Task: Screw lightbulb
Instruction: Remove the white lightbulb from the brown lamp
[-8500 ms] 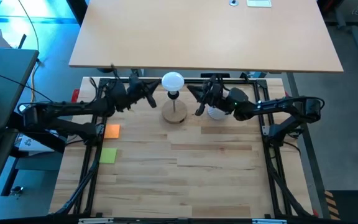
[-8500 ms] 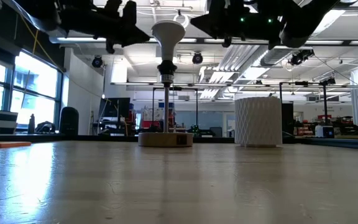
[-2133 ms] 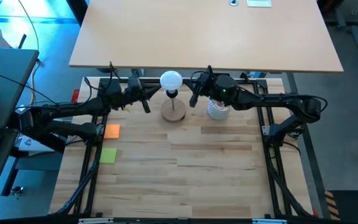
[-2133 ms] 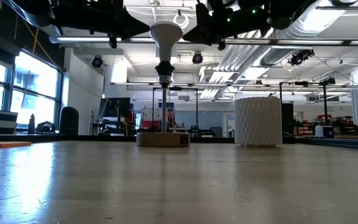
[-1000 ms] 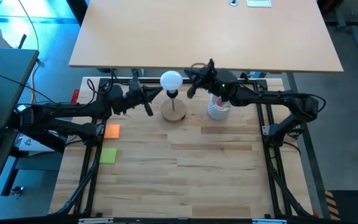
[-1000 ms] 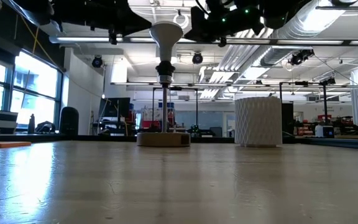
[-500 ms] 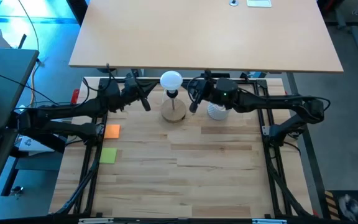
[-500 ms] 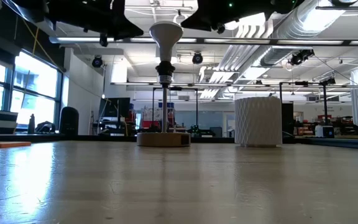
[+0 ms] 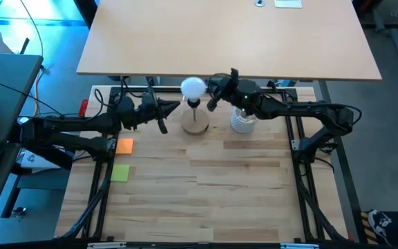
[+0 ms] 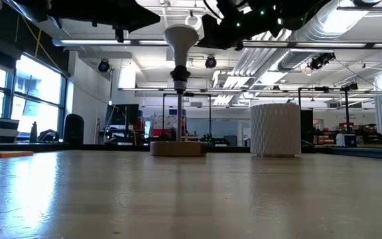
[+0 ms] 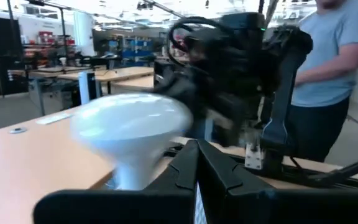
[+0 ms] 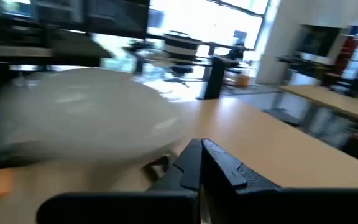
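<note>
The lightbulb (image 9: 193, 87) sits base-down atop the black socket stem (image 10: 178, 106) of a round wooden disc (image 9: 195, 126) standing on the bench (image 9: 220, 187). The left fingers (image 9: 169, 107) are pressed together, holding nothing, and point at the bulb from just beside it; in the left wrist view the bulb (image 11: 132, 134) looms just ahead of the closed tips (image 11: 196, 163). The right fingers (image 9: 213, 96) are likewise closed and empty, reaching toward the bulb from its other side, close to it; the pictures do not settle whether they touch. In the right wrist view the blurred bulb (image 12: 73, 118) lies just ahead of them (image 12: 201, 158). A white ribbed cup (image 9: 242, 122) stands under the right arm, near the disc. A person (image 11: 328, 68) stands beyond the bench.
</note>
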Motion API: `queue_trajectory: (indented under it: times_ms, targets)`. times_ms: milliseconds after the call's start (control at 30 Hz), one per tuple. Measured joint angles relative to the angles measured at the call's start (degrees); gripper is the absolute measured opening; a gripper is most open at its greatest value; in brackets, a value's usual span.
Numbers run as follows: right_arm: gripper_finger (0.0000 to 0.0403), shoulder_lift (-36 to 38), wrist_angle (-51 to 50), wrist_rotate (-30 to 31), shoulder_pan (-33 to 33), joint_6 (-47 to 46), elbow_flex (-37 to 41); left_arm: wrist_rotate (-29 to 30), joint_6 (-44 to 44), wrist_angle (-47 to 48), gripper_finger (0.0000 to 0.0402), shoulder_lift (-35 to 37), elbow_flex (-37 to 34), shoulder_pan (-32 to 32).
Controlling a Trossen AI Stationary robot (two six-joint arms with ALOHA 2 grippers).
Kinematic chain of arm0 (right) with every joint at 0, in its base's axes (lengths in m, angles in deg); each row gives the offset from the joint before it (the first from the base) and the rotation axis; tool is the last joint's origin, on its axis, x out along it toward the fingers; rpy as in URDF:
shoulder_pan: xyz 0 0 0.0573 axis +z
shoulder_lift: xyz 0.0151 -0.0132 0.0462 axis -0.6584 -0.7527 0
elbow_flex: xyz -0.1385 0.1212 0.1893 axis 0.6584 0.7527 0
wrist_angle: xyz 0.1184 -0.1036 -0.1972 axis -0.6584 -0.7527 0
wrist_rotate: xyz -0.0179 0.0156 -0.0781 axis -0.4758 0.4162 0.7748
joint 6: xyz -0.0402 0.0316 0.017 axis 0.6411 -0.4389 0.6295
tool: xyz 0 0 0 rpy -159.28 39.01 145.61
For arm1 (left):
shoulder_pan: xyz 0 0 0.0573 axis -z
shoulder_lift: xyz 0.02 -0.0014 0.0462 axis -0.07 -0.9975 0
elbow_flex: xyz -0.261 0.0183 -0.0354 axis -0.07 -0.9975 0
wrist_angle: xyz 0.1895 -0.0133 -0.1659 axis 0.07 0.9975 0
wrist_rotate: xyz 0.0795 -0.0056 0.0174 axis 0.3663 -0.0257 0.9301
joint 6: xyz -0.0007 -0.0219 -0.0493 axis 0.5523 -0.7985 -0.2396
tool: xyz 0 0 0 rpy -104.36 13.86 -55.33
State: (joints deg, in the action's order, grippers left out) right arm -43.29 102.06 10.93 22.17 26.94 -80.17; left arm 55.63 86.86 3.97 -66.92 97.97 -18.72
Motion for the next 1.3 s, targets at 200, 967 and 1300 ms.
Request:
queue_trajectory:
  times_ms: [200, 967, 1300]
  targets:
    - [0.0, 2.29, -2.0, 2.39, -0.16, 3.0, 0.01, 8.38, 2.13, 2.89, 0.0, 1.8, 0.0, 0.33]
    - [0.0, 3.92, -4.78, -5.69, -0.22, -0.78, 0.0, 1.77, -0.58, -5.13, 0.0, -3.15, 0.0, -1.72]
    - [0.0, 6.43, -5.9, -6.29, -0.85, -1.38, 0.0, 13.59, 2.52, -2.98, 0.0, -1.46, 0.0, 0.95]
